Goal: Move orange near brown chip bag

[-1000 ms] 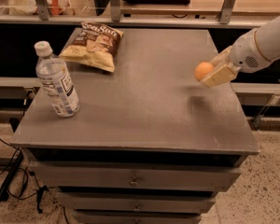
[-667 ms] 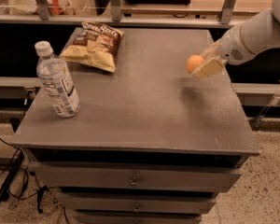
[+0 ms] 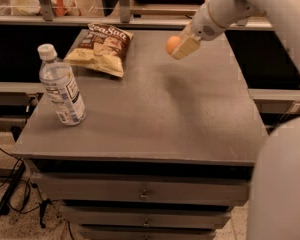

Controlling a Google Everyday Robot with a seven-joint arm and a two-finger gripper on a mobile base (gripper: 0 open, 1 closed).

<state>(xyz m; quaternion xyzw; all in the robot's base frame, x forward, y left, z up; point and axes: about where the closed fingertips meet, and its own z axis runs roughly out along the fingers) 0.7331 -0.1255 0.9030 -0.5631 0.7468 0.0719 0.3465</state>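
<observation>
Half the job looks done: a small, smooth, round orange (image 3: 172, 44) hangs in the air over the far part of a flat grey table (image 3: 160, 124). It is pinched between the pale fingers of the robot's two-finger gripper (image 3: 179, 46), which reaches in from the upper right. What is left, by the look of it, is the carry leftward and the setting down. The crinkled dark brown chip bag (image 3: 101, 48), pale yellow along its lower part, lies flat at the table's far left corner, apart from the fruit with bare tabletop between them. A clear plastic water bottle (image 3: 63, 86) with a white cap stands upright near the left edge, closer to the camera than the bag. One finger covers the orange's right side. The white arm (image 3: 250, 4) is cut off by the upper and right edges, and a blurred pale bulk (image 3: 282, 184) fills the lower right corner. How high the fruit rides above the surface is hard to judge.
</observation>
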